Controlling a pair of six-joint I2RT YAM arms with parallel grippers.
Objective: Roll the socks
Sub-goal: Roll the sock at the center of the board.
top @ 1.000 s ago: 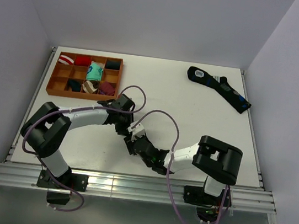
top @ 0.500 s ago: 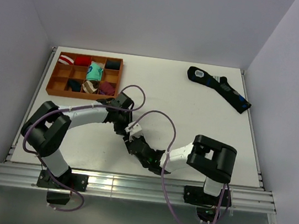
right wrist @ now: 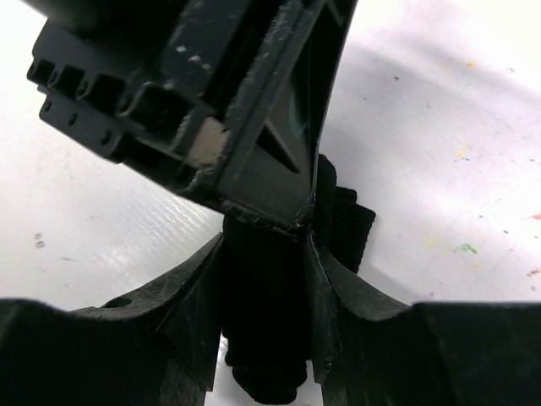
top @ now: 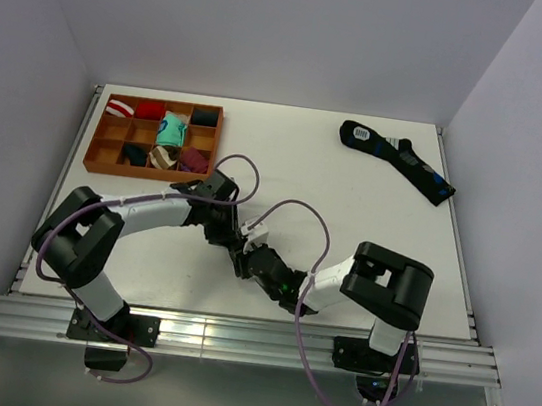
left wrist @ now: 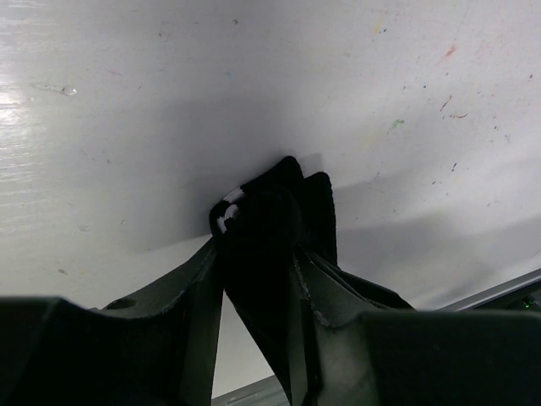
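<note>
Black sock [left wrist: 287, 199] with white cuff stripes, bunched at the table's [left wrist: 127, 101] near middle, is clamped in the left hand [left wrist: 258, 245] and squeezed by the right hand [right wrist: 264, 262]; a loosened grip could let the soft roll spring open.

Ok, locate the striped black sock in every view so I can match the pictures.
Left wrist: black sock at centre, bunched in the left gripper, white stripes at its left.
Right wrist: centre, a dark wad between the right gripper's fingers, below the left gripper.
Top external: cannot be made out; hidden where both grippers meet.
Shared landmark: the white table.
</note>
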